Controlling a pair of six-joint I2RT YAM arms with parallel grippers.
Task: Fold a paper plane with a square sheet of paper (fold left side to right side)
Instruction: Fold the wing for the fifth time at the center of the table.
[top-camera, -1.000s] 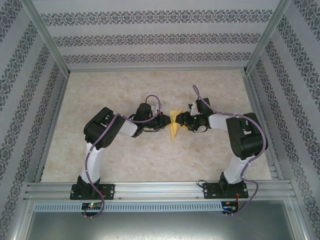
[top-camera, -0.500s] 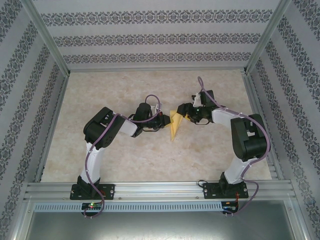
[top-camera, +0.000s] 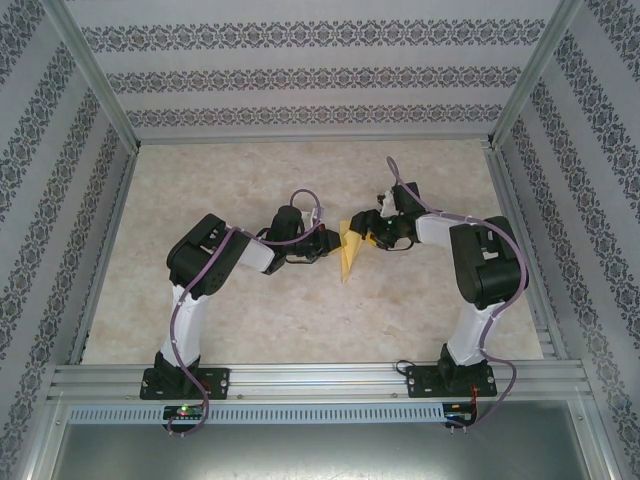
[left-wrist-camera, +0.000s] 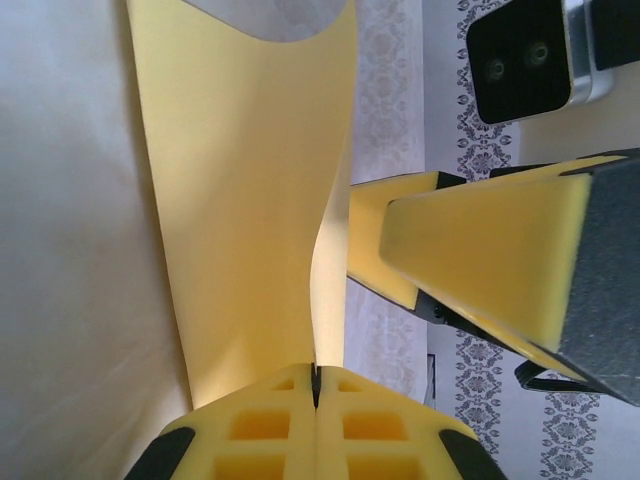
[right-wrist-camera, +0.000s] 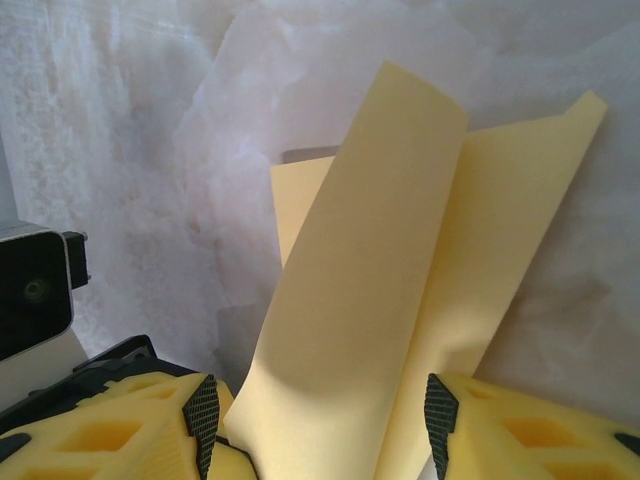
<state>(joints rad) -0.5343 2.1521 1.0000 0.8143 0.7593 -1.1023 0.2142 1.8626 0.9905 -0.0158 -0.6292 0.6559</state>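
The left tool is closed on an edge of the yellow sheet of paper, which is partly raised at the middle of the tabletop. The right tool is wide, with a flap between its fingers. I judge the fold unfinished; next this flap must be laid rightwards and pressed.

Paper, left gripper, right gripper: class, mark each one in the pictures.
paper (top-camera: 348, 253), top view, middle of the folded sheet.
left gripper (left-wrist-camera: 315, 385), left wrist view, where its shut fingertips meet.
right gripper (right-wrist-camera: 320, 420), right wrist view, midway between its open fingertips.
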